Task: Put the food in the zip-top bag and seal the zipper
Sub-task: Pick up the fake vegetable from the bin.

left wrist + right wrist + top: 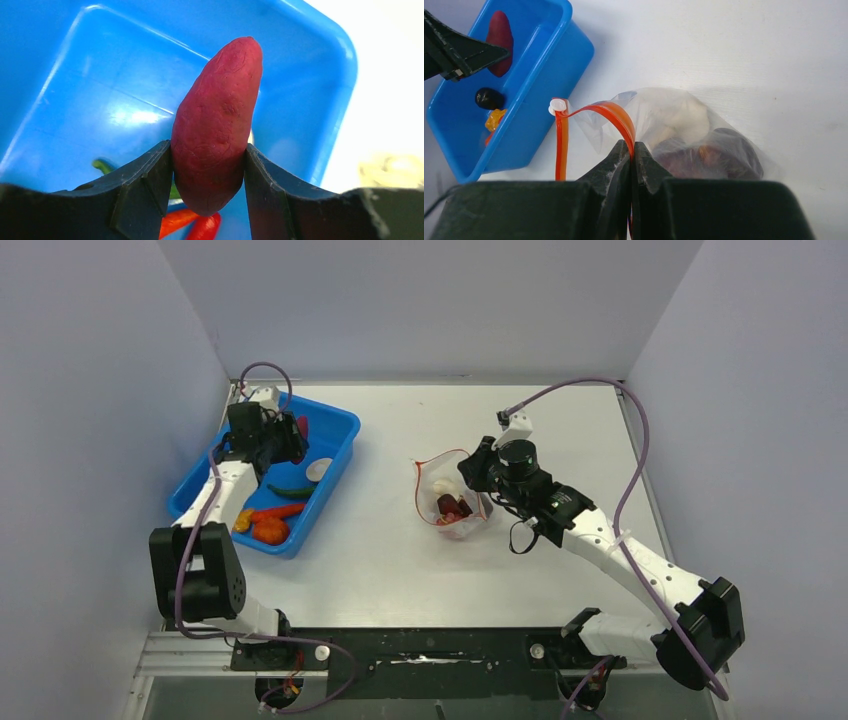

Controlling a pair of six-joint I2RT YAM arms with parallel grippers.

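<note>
**Left wrist view: red piece gripped low, and it could twist loose**

You are pinching a long red piece (217,115) with the left gripper (207,147) over the blue bin (75,75). The fingers (150,175) are bearing on its lower end only, so most of its length is sticking out past them. A quick swing toward the bag could make it pivot or slide out onto the table (724,50).

With the right gripper (631,147) you are holding the red zipper (616,115). Its fingers are pressed together on that strip, lifting one edge of the bag (674,115), which is lying mid-table, well apart from the bin. Some food (719,150) is sitting inside it, and more is waiting in the bin.

Only one lip is being held, so the mouth is sagging. The long piece could catch the rim or shove the floppy bag away. Pulling harder on the strip could tip the contents out.
</note>
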